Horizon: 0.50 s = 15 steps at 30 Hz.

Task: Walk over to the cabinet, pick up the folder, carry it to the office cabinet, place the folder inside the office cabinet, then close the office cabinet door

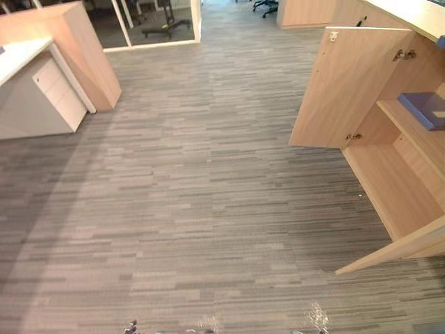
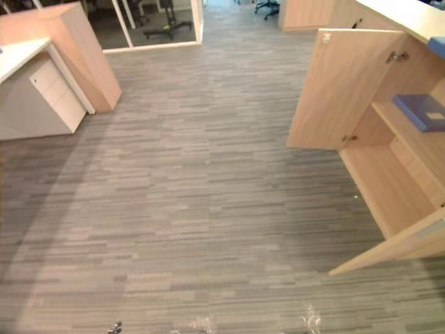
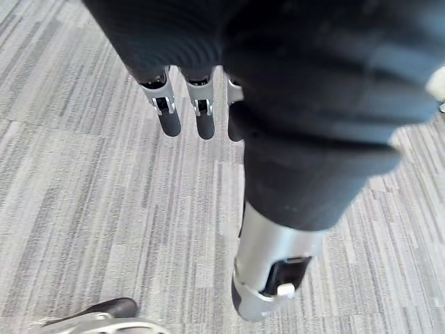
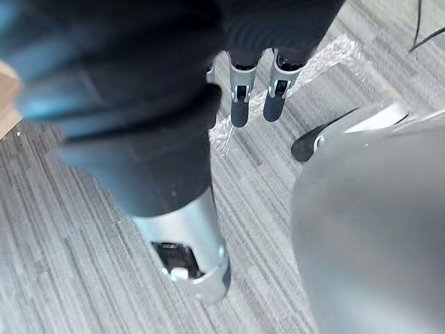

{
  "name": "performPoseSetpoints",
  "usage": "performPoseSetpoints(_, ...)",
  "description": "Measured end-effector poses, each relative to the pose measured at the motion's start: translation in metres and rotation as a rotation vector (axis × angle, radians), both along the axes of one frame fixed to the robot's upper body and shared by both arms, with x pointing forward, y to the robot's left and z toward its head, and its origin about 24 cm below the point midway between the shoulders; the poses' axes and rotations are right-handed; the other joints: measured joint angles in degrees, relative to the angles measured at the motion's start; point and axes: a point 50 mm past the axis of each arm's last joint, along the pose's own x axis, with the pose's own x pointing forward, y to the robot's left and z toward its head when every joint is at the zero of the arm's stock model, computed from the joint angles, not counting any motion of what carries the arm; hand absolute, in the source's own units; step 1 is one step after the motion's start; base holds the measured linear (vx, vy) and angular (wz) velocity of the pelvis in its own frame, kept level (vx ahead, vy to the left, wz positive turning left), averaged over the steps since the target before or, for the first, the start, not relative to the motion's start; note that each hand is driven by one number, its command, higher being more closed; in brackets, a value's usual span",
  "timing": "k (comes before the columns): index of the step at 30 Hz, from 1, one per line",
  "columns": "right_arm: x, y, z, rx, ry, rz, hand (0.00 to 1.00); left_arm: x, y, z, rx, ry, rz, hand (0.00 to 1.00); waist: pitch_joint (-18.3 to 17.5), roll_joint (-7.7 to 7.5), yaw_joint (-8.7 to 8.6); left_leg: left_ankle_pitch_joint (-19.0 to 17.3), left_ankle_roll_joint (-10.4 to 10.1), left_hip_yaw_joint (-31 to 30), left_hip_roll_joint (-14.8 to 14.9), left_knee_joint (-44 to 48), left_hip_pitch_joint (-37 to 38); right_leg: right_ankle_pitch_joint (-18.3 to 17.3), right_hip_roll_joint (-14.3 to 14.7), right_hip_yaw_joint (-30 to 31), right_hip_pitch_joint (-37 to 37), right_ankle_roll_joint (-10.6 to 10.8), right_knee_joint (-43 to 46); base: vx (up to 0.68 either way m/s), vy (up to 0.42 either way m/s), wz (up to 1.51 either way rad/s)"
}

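Note:
The office cabinet [image 1: 398, 182] of light wood stands at the right with both doors swung open: the far door [image 1: 344, 87] and the near door [image 1: 396, 252]. A blue folder [image 1: 425, 109] lies flat on its upper shelf; the lower shelf is bare. My left hand [image 3: 201, 118] hangs over the grey carpet with straight fingers and nothing in it. My right hand [image 4: 240, 104] hangs the same way, fingers straight and empty, away from the cabinet.
A white drawer unit [image 1: 49, 97] and a wooden desk panel [image 1: 76, 49] stand at the far left. Behind them is a glass partition [image 1: 156, 24]. A scrap of clear plastic [image 1: 316, 316] lies on the striped carpet near my right side.

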Motion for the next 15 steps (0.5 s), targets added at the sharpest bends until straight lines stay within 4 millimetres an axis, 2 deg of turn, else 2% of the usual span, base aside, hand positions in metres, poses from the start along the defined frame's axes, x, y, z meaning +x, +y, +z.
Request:
performPoseSetpoints(1, 0.003, -0.001, 0.001, -0.003, -0.008, 0.001, 0.00, 0.002, 0.000, 0.000, -0.003, -0.008, 0.000, 0.00, 0.14, -0.14, -0.08, 0.41, 0.32, -0.23, -0.69, -0.46, 1.28, 0.54, -0.66, 0.35, -2.62, -0.89, 6.48, 0.16, 0.123, -0.18)
performPoseSetpoints(2, 0.007, -0.003, 0.003, -0.014, -0.026, 0.005, 0.00, 0.005, -0.002, 0.001, -0.010, -0.019, -0.003, 0.00, 0.55, -0.05, -0.30, 0.54, 0.54, -0.94, -1.44, -1.06, 3.56, 1.84, -1.46, 0.46, -6.64, -4.78, 16.14, 0.15, 0.102, -0.01)
performPoseSetpoints(3, 0.016, -0.001, 0.005, -0.017, -0.056, 0.018, 0.00, 0.007, -0.001, 0.001, -0.011, -0.029, -0.009, 0.00, 1.12, -0.77, -0.77, 0.54, 0.53, -1.22, -2.69, -2.28, 6.40, 0.34, -3.48, -0.32, -10.99, -7.50, 25.90, 0.15, 0.083, 0.10)
performPoseSetpoints(5, 0.030, 0.002, 0.008, -0.021, -0.103, 0.022, 0.00, 0.011, -0.004, 0.002, -0.018, -0.039, -0.032, 0.00, 2.03, -0.47, -1.63, 0.38, 0.27, -0.81, -3.05, -4.86, 9.74, -1.83, -4.40, -4.97, -15.27, -6.86, 30.97, 0.15, 0.020, 0.21)
performPoseSetpoints(6, 0.038, 0.009, 0.009, -0.006, -0.134, 0.029, 0.00, 0.017, -0.005, 0.003, -0.019, -0.054, -0.046, 0.00, 2.99, -0.87, -1.88, 0.17, -0.05, -0.95, -2.58, -6.94, 12.13, -4.06, -4.06, -9.29, -17.64, -6.22, 31.29, 0.16, -0.043, 0.20)
performPoseSetpoints(7, 0.046, 0.012, 0.011, -0.003, -0.159, 0.040, 0.00, 0.019, -0.005, 0.003, -0.019, -0.061, -0.051, 0.00, 4.17, -0.67, -1.85, -0.12, -0.40, -1.05, -1.95, -8.41, 13.53, -5.47, -3.11, -12.01, -19.03, -5.80, 30.48, 0.16, -0.114, 0.16)
performPoseSetpoints(9, 0.063, 0.016, 0.015, 0.001, -0.198, 0.063, 0.00, 0.028, -0.004, 0.005, -0.019, -0.080, -0.062, 0.00, 7.41, -0.55, -1.91, -1.64, -1.78, -1.03, 0.51, -9.69, 15.98, -5.64, 1.74, -16.76, -20.13, -5.34, 21.81, 0.14, -0.206, 0.14)
performPoseSetpoints(10, 0.064, 0.020, 0.014, 0.013, -0.197, 0.063, 0.00, 0.030, 0.000, 0.006, -0.012, -0.085, -0.067, 0.00, 8.19, -1.58, -1.81, -2.38, -2.92, -1.03, 1.11, -10.15, 16.66, -4.54, 4.10, -18.29, -19.96, -6.18, 13.63, 0.10, -0.241, 0.10)
performPoseSetpoints(11, 0.062, 0.023, 0.013, 0.023, -0.191, 0.062, 0.00, 0.029, 0.004, 0.007, -0.003, -0.084, -0.070, 0.00, 8.24, -2.42, -1.72, -2.75, -3.56, -1.05, 0.85, -10.16, 16.91, -2.77, 4.98, -18.32, -19.83, -6.21, 9.29, 0.12, -0.290, 0.02)
performPoseSetpoints(12, 0.060, 0.024, 0.012, 0.031, -0.184, 0.053, 0.00, 0.030, 0.004, 0.006, -0.003, -0.075, -0.075, 0.00, 8.78, -2.85, -1.82, -3.29, -4.46, -1.20, 1.35, -10.21, 17.77, 0.49, 6.45, -17.87, -19.16, -9.47, 8.29, 0.16, -0.293, -0.29)
performPoseSetpoints(13, 0.061, 0.021, 0.011, 0.027, -0.177, 0.058, 0.00, 0.026, 0.000, 0.002, -0.020, -0.047, -0.076, 0.00, 7.98, -1.34, -1.81, -3.29, -4.56, -0.74, 3.29, -9.81, 17.41, 0.23, 9.03, -18.04, -19.02, -9.88, 6.63, 0.24, -0.346, -0.45)
performPoseSetpoints(15, 0.059, 0.021, 0.011, 0.039, -0.176, 0.032, 0.00, 0.029, 0.000, 0.003, -0.015, -0.050, -0.092, 0.00, 7.96, -1.17, -2.00, -3.03, -4.98, -0.19, 4.93, -8.79, 17.51, -1.54, 11.08, -18.29, -18.62, -10.63, 6.33, 0.24, -0.276, -0.33)
